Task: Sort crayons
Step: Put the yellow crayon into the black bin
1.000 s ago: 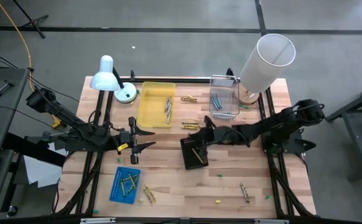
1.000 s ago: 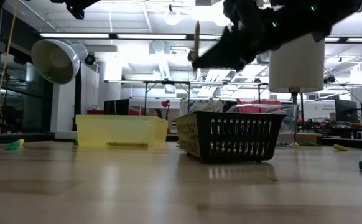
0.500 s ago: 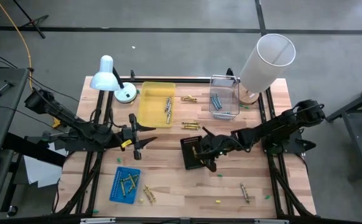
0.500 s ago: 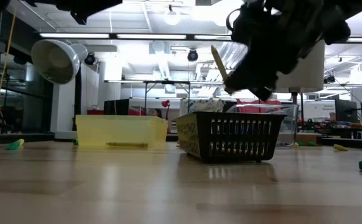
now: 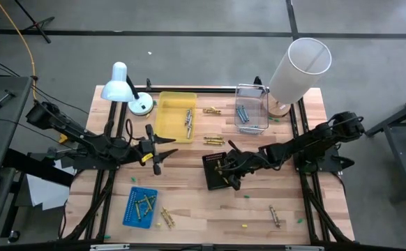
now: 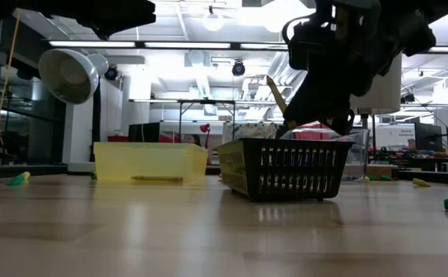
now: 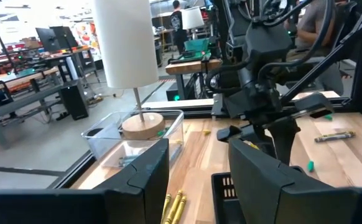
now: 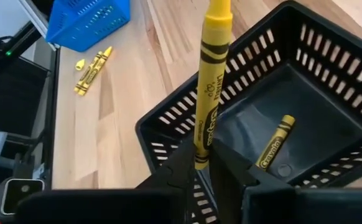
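Note:
My right gripper [image 5: 225, 167] is shut on a yellow crayon [image 8: 207, 81] above the black basket [image 5: 213, 180]; the low view shows the crayon [image 6: 276, 91] slanting above the basket's rim [image 6: 282, 142]. Another yellow crayon [image 8: 274, 143] lies on the basket's floor. My left gripper [image 5: 154, 148] is open and empty left of the basket, over bare table; its fingers [image 7: 140, 180] stand apart in the left wrist view. Loose yellow crayons [image 5: 213, 140] lie on the table just beyond the basket. My right gripper pinches the yellow crayon by one end [image 8: 201, 155] between its two fingers. The rest of the crayon sticks out past the fingertips. The crayon is lifted clear and tilted, over the open black basket.
A yellow tray [image 5: 167, 125] and a clear bin [image 5: 252, 127] with crayons stand at the back. A blue basket [image 5: 134, 213] with crayons is at the front left. A desk lamp [image 5: 123, 87] and a white cylinder lamp [image 5: 297, 66] stand at the back. Loose crayons [image 5: 275, 215] lie near the front.
My right gripper has carried the yellow crayon from the basket's far side toward the near edge and down, to just over the basket; the crayon has tipped from upright to slanting. My left gripper has shifted a little toward the back.

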Tool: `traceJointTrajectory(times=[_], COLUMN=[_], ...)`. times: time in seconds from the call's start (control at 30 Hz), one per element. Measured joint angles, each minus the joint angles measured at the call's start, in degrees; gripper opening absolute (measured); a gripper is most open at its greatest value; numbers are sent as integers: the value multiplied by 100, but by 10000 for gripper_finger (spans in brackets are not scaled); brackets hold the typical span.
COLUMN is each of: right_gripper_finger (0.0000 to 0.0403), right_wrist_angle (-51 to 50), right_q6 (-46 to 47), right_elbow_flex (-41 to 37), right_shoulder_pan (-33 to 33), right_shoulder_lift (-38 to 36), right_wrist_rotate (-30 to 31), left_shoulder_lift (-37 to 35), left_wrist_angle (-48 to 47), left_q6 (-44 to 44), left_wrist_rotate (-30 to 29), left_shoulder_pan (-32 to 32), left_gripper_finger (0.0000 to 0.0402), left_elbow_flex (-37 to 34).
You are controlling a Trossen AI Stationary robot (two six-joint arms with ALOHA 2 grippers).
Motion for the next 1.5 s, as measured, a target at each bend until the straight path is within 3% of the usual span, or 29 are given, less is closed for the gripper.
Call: traceJointTrajectory(times=[0.3,0.53,0.73,0.87,1.03,1.2,1.37,1.5], right_gripper_finger=[107,172,187,187,187,187,187,187], right_wrist_angle=[238,556,533,376,-948,-3030,-4987,-5816], right_q6=[54,-1057,-2281,-2827,-3187,-3250,-3605,-3974], right_elbow_flex=[2,67,501,983,2130,3823,5559,6551], right_shoulder_pan=[0,-49,-523,-1311,-2547,-3576,-4152,-4329], right_shoulder_lift=[0,-119,-190,-137,360,1553,2991,3818], right_wrist_rotate=[-168,-208,1012,940,596,386,308,294], left_shoulder_lift=[0,0,0,-2,-2,0,0,0], left_wrist_angle=[1,2,26,35,31,5,-25,-124], left_q6=[-1,-1,3,3,1,1,-3,-100], left_wrist_rotate=[-2,0,2,4,4,4,4,4], left_shoulder_pan=[0,0,33,150,265,299,299,297], left_gripper_finger=[154,154,154,154,154,154,154,154], left_elbow_flex=[0,0,-2,-2,-2,-2,-2,-2])
